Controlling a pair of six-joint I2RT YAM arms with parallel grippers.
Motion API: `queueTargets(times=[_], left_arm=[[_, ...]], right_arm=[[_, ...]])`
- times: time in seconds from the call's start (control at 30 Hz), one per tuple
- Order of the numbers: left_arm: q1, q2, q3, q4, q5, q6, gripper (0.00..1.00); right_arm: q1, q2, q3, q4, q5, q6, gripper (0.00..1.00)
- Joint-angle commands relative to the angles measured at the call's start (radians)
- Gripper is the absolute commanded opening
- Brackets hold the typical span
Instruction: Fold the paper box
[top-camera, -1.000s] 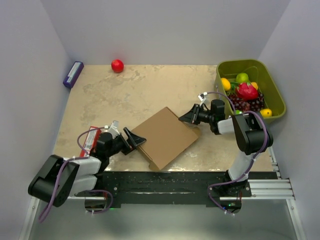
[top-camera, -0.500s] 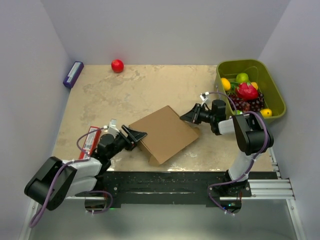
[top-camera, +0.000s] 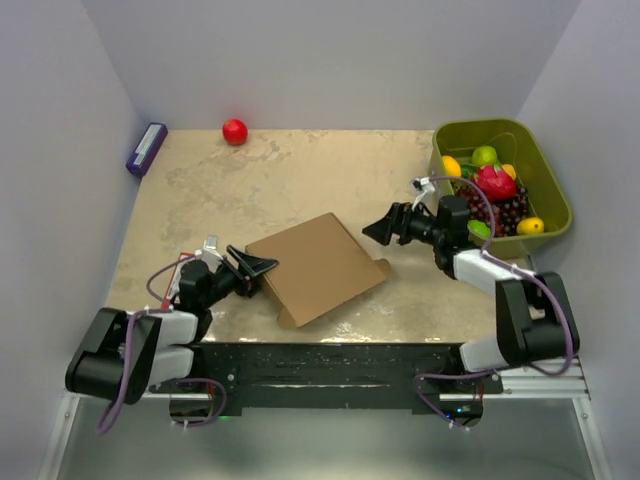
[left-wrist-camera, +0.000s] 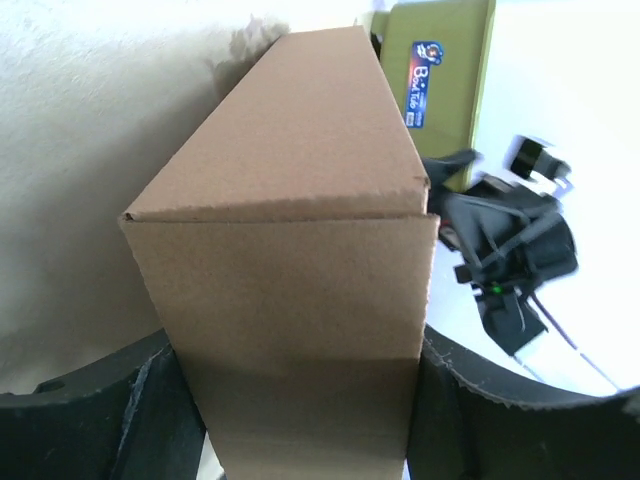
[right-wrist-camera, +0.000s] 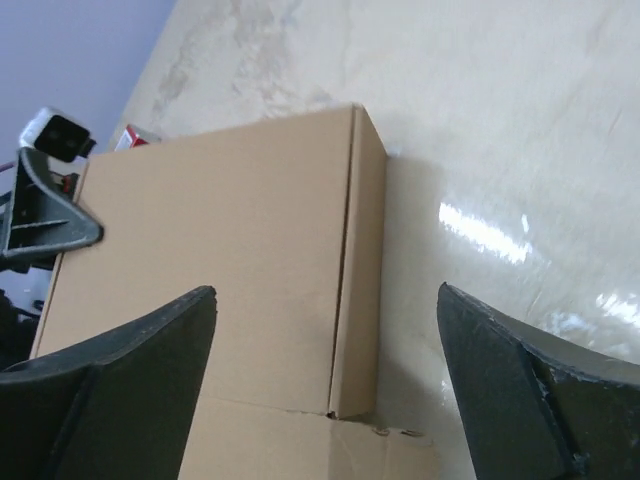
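The paper box (top-camera: 318, 268) is a plain brown, shallow, open rectangle lying skewed near the table's front middle. My left gripper (top-camera: 258, 265) is at its left end. In the left wrist view the box (left-wrist-camera: 300, 200) fills the gap between both fingers (left-wrist-camera: 90, 420), which press on its two faces, so the left gripper (left-wrist-camera: 295, 350) is shut on it. My right gripper (top-camera: 378, 228) hangs open off the box's far right corner without touching it. In the right wrist view the box (right-wrist-camera: 220, 260) lies ahead of the wide-apart right gripper (right-wrist-camera: 325, 290).
A green bin (top-camera: 500, 133) holding fruit stands at the back right, close behind the right arm. A red ball (top-camera: 234, 131) and a purple-blue packet (top-camera: 146, 148) lie at the back left. A red packet (top-camera: 180, 276) lies beside the left arm.
The right gripper opened, let go of the box's right corner and rose. The left gripper closed on the box's left end, and the box slid left.
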Motion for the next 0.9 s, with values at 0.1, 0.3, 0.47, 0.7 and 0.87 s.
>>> queueTargets(times=[0.1, 0.3, 0.47, 0.7, 0.87], left_arm=[[0.168, 0.145, -0.044, 0.27, 0.324, -0.171, 0.0], [0.274, 0.212, -0.093, 0.387, 0.459, -0.248, 0.0], [0.341, 0.172, -0.105, 0.315, 0.548, -0.231, 0.0], [0.365, 0.128, -0.127, 0.235, 0.579, -0.235, 0.0], [0.365, 0.125, -0.142, 0.309, 0.597, -0.291, 0.0]], right_arm=[[0.343, -0.368, 0.072, -0.338, 0.429, -0.496, 0.99], [0.482, -0.508, 0.133, -0.372, 0.514, -0.461, 0.99], [0.482, -0.564, 0.222, -0.351, 0.393, -0.323, 0.99], [0.499, -0.558, 0.18, -0.231, 0.369, -0.151, 0.99], [0.741, -0.586, 0.212, -0.47, 0.673, -0.444, 0.98]])
